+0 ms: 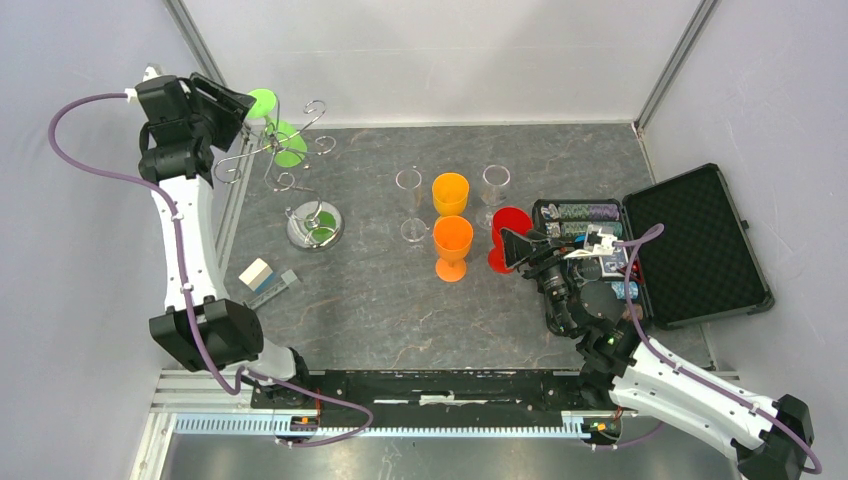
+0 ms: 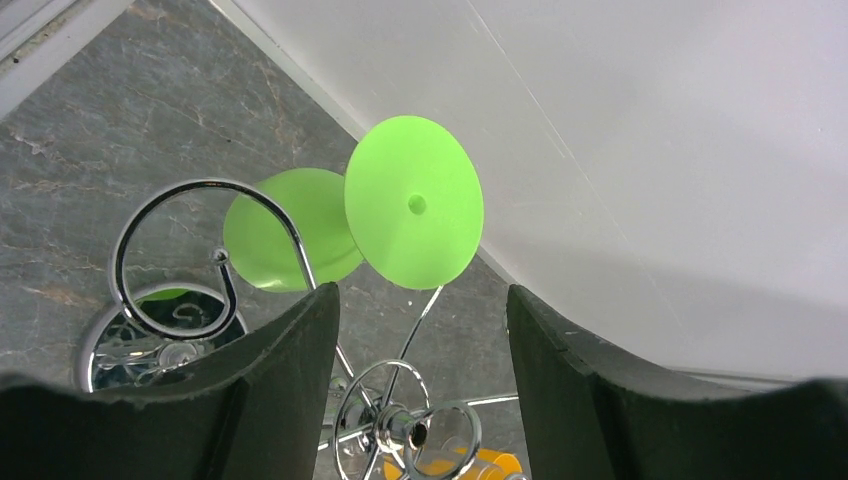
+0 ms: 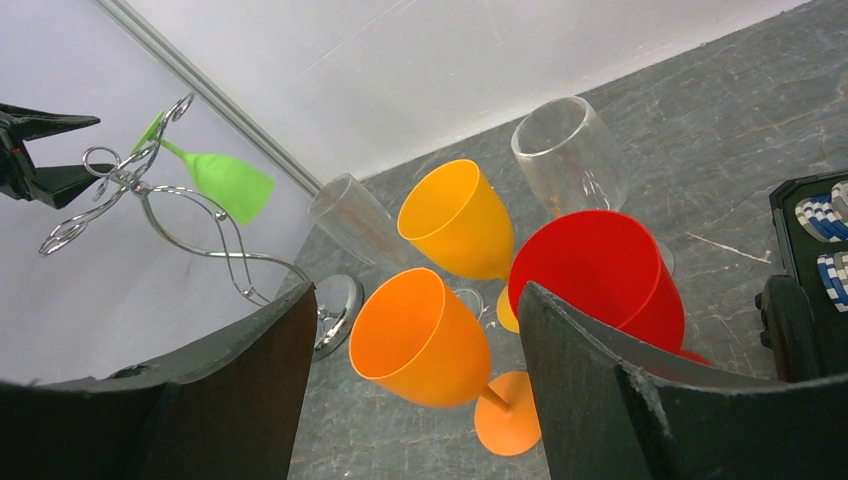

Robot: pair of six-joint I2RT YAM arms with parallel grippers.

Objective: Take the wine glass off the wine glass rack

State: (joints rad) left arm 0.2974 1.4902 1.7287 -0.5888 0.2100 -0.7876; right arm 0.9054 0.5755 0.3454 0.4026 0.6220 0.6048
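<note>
The left gripper is nearest, its jaws apart and empty. The rack stands far left on the table. The green glass hangs from a far hook of it, its foot just beyond the fingertips. I judge this is the reaching step. Next, the jaws must close on the glass and slide it out of the hook without tipping the rack. The right gripper waits on the right, open and empty.

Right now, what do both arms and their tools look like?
Both alike: the left arm and right arm have white links, black joint housings and a lilac cable looped loosely outside. The left tool and right tool each have two broad matte black fingers.
</note>
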